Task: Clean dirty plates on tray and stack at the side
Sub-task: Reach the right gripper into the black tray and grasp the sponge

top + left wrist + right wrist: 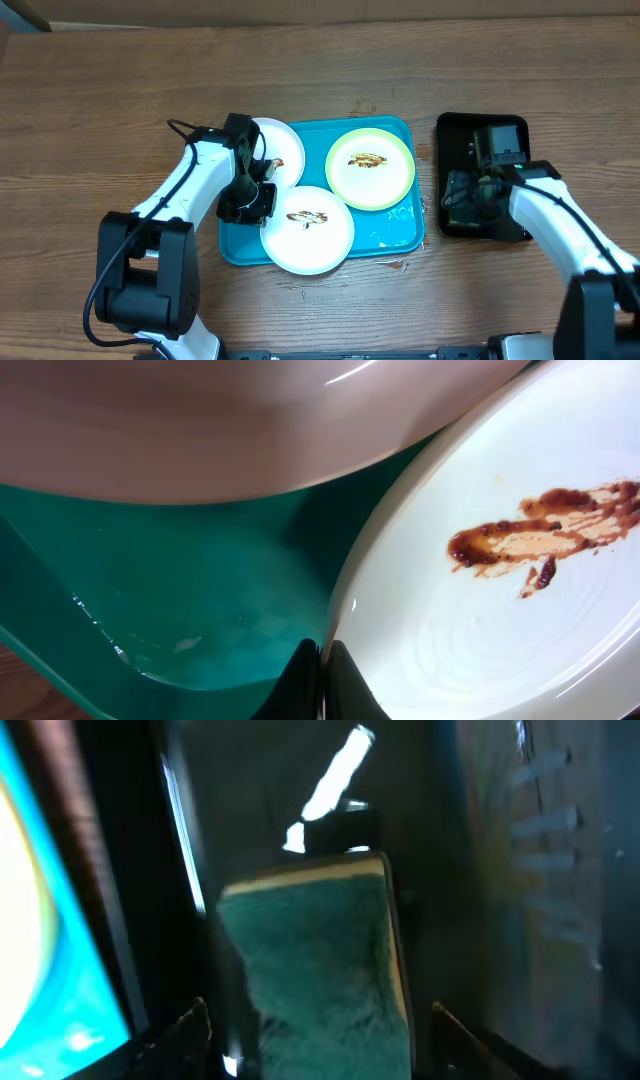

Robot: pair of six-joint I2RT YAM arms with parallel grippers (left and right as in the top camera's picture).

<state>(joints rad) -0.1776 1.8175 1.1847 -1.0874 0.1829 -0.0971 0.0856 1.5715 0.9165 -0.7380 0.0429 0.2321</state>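
Nothing wiped or stacked: the turquoise tray [395,238] holds three smeared plates [370,167]. My left jaws pinch the front white plate [307,228] by its rim; my right jaws, spread, flank the sponge [310,960].

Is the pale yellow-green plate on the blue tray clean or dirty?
Dirty. The pale yellow-green round plate, lying in the turquoise rectangular plastic tray, has a brown sauce smear across its middle.

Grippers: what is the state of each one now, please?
Left gripper: closed on the rim of the front white plate.
Right gripper: open, over the green sponge.
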